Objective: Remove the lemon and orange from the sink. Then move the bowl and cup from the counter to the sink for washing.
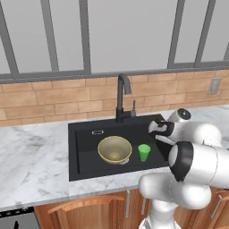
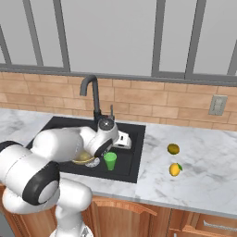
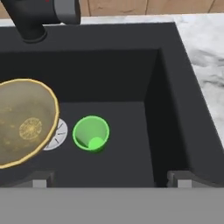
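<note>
Our hand (image 3: 109, 180) is hanging over the sink (image 1: 85, 172) with its fingers (image 3: 41, 179) spread wide apart and nothing between them, so it's let go of everything. In the hand view we look straight down into the black basin: the green cup (image 3: 91, 133) stands upright on the sink floor, mouth up, just beside the round silver drain (image 3: 58, 134). The golden-tan bowl (image 3: 22, 122) sits right next to it, covering part of that drain, and the two look close but not touching.

From the left base view we get the same picture: bowl (image 1: 115, 149) and cup (image 1: 144, 152) side by side inside the sink, under the tall black faucet (image 1: 122, 96) at the back edge.

Over in the right base view, both fruits are out on the marble bench (image 2: 203, 180) to the right of the sink. The orange (image 2: 173, 148) lies farther back, the lemon (image 2: 174, 169) nearer the front edge, near each other but apart, and well away from the basin.
</note>
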